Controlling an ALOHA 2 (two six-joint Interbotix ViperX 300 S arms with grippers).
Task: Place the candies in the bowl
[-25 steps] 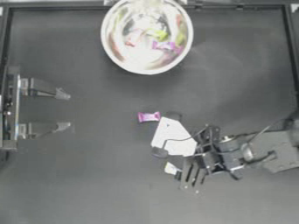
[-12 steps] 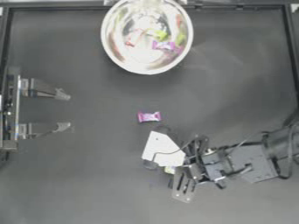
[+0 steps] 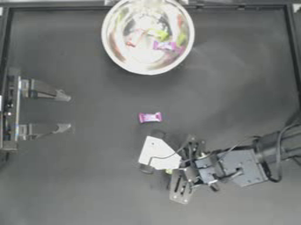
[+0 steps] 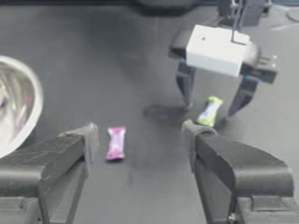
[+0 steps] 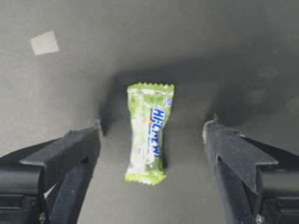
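The shiny bowl (image 3: pixel 117 55) stands at the table's far middle, with a reddish, a yellow-green and a purple candy (image 3: pixel 165 45) inside. A pink candy (image 3: pixel 150 117) lies alone mid-table and shows in the left wrist view too (image 4: pixel 116 142). A yellow-green candy (image 5: pixel 148 139) lies flat between the open jaws of my right gripper (image 5: pixel 152 131). That gripper (image 3: pixel 167 169) points down at it at the front right, and its white block hides most of the candy from above. My left gripper (image 3: pixel 61 111) is parked open at the left edge.
A small pale square patch (image 5: pixel 44 43) marks the dark table beyond the yellow-green candy. The left wrist view shows the bowl's rim (image 4: pixel 29 113) at one side, and the right gripper (image 4: pixel 213 105) straddling the yellow-green candy (image 4: pixel 209 111).
My right arm has swung left and toward the table's front, bringing its gripper over the yellow-green candy. The pink candy, the bowl and the left arm have not moved.
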